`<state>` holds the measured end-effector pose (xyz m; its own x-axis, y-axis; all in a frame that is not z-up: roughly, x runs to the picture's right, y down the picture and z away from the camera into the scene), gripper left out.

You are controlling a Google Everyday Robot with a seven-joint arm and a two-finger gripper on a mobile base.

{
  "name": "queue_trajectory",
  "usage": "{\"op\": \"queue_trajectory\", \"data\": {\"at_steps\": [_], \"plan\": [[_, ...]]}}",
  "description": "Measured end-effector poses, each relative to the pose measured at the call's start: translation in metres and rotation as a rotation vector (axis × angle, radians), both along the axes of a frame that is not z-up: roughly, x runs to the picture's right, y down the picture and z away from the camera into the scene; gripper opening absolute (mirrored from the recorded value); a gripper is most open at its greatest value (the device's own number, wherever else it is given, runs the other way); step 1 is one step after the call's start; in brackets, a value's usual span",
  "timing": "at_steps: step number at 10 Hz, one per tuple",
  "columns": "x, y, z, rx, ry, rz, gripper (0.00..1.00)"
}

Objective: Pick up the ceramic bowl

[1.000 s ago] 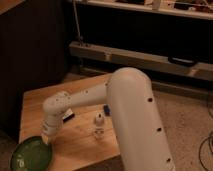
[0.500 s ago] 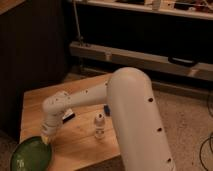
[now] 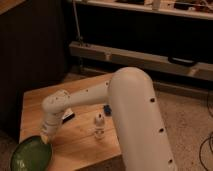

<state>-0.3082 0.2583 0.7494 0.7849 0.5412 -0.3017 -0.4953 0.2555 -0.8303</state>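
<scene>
The ceramic bowl point(image 3: 31, 154) holds nothing I can make out; its glaze is glossy mottled green, darker at the rim. My gripper point(image 3: 46, 138) sits at the bowl's far rim, with a small white bottle point(image 3: 99, 125) well apart from the bowl.

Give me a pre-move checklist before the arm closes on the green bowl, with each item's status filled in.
1. Ceramic bowl in view, at the near left corner of the wooden table: ok.
2. Bowl upright, opening up: ok.
3. Gripper at the bowl's far right rim: ok.
4. Rim actually between the fingers: cannot tell.
5. Small white bottle standing apart to the right, out of the grasp path: ok.
6. Bowl fully supported on the table edge: cannot tell; it sits very near the corner.
</scene>
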Motion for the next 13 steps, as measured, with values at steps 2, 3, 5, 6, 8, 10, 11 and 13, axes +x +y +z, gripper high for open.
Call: {"op": "queue_trajectory", "data": {"at_steps": [2, 3, 5, 6, 8, 10, 11, 13], "plan": [[-0.0018, 0.001, -0.0011, 0.0, -0.003, -0.003, 0.0], [-0.0017, 0.001, -0.001, 0.0, -0.003, -0.003, 0.0], [-0.0018, 0.0009, -0.001, 0.0, -0.003, -0.003, 0.0], [-0.0017, 0.0011, -0.0009, 0.0, -0.003, -0.003, 0.0], [-0.0016, 0.0014, -0.0007, -0.001, -0.002, -0.003, 0.0], [-0.0014, 0.0015, -0.0005, -0.002, -0.002, -0.003, 0.0], [-0.0014, 0.0012, -0.0008, -0.002, -0.002, -0.002, 0.05], [-0.0009, -0.0065, -0.0097, -0.001, -0.001, -0.003, 0.22]]}}
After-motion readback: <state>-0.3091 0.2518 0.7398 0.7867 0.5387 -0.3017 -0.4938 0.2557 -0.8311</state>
